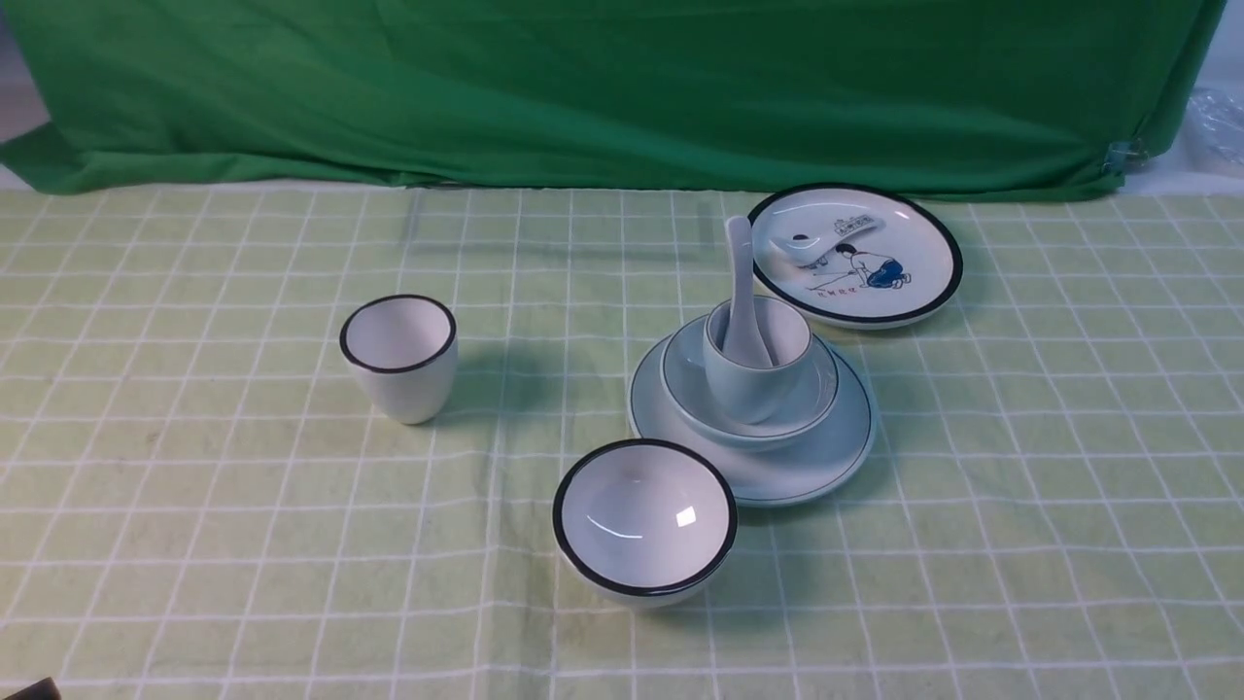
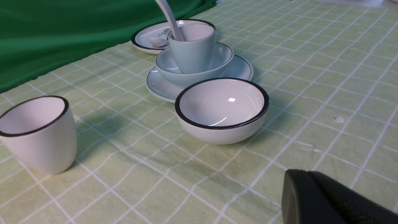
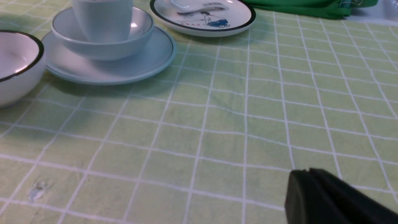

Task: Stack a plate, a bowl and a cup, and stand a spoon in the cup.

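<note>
Left claw [image 2: 311,199]: tips pressed together, nothing pinched; next to reach in, clear of the stack, since the black-rimmed set is still unstacked.
Black-rimmed cup [image 1: 403,360]: upright, on the left, well apart from the rest; part of the black-rimmed set, still to be stacked.
Black-rimmed bowl [image 1: 643,520]: near side, just beside the pale plate's near-left edge; the tightest spot for any arm, so pass high or go round.
Pale plate [image 1: 768,483]: base of the stack, right of centre, flat on the bench [image 1: 243,544]; a shove at its rim would carry everything above.
Pale bowl [image 1: 685,389]: on the plate; leave unhandled.
Pale cup [image 1: 758,384]: upright inside the bowl; a press on its lip could tip it.
White spoon [image 1: 742,282]: standing in the cup, handle up and leaning toward the far side; the part likeliest to be snagged, so any arm should stay clear of the handle.
Cartoon plate [image 1: 855,301]: far side, close by the pale plate, a second spoon [image 1: 826,238] on it; closes off the far-right approach.
Right claw [image 3: 311,196]: tips together, empty; open cloth on the right and near right gives the easiest room to move.
Step in hand: pale stack judged finished; reach in next with the left claw, no touch-up.
</note>
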`<state>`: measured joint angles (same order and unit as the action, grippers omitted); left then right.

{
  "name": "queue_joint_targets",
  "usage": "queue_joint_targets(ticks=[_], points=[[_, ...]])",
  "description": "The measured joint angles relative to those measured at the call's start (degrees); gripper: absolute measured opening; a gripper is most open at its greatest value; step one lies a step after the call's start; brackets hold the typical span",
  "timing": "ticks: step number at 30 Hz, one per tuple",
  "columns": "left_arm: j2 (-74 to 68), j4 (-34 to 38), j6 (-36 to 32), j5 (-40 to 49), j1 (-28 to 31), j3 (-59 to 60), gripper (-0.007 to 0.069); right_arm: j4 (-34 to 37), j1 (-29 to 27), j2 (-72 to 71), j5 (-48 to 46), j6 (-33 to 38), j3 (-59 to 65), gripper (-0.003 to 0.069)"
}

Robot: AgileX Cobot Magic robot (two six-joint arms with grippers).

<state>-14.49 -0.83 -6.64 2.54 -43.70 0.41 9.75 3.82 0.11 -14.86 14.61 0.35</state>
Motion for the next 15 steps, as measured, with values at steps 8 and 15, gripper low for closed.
queue_joint_targets(ticks=[8, 15], points=[[0.3, 1.2, -0.3, -4.6, 4.0, 0.0, 0.0006, 0.0, 0.0, 0.0, 0.0, 0.0, 0.0, 0.0056], [9.3, 5.6, 1.0, -10.1, 30.8, 0.0, 0.0006, 0.0, 0.0, 0.0, 0.0, 0.0, 0.0, 0.0083]])
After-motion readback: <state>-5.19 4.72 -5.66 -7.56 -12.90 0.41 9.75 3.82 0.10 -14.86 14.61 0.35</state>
